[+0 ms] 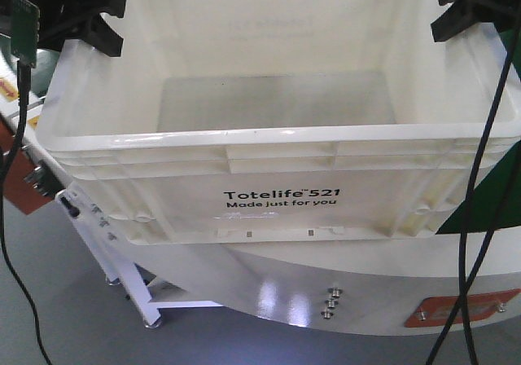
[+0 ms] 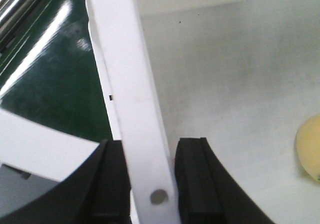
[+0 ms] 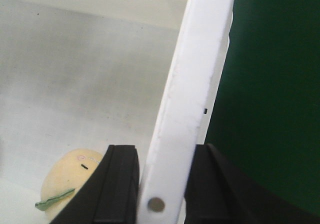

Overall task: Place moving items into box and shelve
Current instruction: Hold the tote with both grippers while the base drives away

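Note:
The big white box [image 1: 281,173], printed "Totelife 521", fills the front view. My left gripper [image 1: 89,23] grips its left rim and my right gripper [image 1: 464,10] its right rim. In the left wrist view the left gripper [image 2: 152,184] is shut on the white rim [image 2: 132,84], one black finger on each side. The right gripper [image 3: 162,184] clamps the opposite rim [image 3: 192,84] the same way. One of the moving items, a yellow plush with a sleepy face [image 3: 65,184], lies on the box floor; its edge shows as a yellow plush [image 2: 310,151] too. The front view hides it behind the near wall.
A dark green surface [image 2: 45,84] lies outside the box on the left, and the green surface [image 3: 270,84] continues on the right. Below the box is a white piece of equipment with an orange plate [image 1: 456,310]. Black cables [image 1: 476,218] hang at both sides.

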### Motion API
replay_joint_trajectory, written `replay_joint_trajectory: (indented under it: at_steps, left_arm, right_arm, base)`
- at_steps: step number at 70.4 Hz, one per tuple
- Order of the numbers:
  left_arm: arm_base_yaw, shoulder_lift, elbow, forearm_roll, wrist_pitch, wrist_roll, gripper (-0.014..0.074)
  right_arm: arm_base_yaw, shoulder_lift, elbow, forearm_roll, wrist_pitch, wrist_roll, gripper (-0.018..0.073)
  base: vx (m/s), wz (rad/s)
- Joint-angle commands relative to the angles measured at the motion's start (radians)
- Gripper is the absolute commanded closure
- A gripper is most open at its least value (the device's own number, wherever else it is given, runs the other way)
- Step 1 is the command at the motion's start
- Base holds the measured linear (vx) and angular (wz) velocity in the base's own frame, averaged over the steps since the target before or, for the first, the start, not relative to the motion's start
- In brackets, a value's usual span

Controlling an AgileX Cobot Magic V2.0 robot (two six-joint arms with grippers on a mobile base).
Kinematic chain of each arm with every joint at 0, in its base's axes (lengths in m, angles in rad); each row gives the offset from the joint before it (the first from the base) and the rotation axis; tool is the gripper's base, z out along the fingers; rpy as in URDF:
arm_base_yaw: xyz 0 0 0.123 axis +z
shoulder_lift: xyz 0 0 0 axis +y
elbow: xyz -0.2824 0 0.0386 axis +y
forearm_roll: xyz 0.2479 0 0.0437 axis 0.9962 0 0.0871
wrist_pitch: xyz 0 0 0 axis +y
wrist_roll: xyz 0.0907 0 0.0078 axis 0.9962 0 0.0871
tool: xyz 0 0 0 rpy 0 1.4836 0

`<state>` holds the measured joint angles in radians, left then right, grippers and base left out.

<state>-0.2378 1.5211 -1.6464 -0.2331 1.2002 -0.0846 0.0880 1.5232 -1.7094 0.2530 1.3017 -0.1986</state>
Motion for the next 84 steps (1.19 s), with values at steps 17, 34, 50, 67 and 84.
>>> replay_joint_trajectory:
  at_steps: [17,34,50,67,84]
  left_arm:
    - [-0.01,-0.059,-0.048,-0.103,-0.112,0.021,0.0613]
    - [-0.01,-0.059,-0.048,-0.103,-0.112,0.021,0.0613]
    - [-0.01,-0.059,-0.048,-0.103,-0.112,0.021,0.0613]
    - [-0.01,-0.059,-0.048,-0.103,-0.112,0.021,0.0613]
    - [-0.01,-0.059,-0.048,-0.103,-0.112,0.021,0.0613]
  right_arm:
    - [0.008,-0.054,-0.038,0.125,-0.018,-0.037,0.0571]
    - [0.008,-0.054,-0.038,0.125,-0.018,-0.038,0.0571]
    - [0.008,-0.054,-0.038,0.125,-0.018,-0.038,0.0571]
    - [0.008,-0.054,-0.038,0.125,-0.018,-0.037,0.0571]
    - [0.008,-0.054,-0.038,0.125,-0.018,-0.037,0.0571]
  base:
    - [-0.14,0.55]
    - [-0.15,0.59]
    - [-0.15,0.58]
    - [-0.16,0.6]
    - [-0.19,0.67]
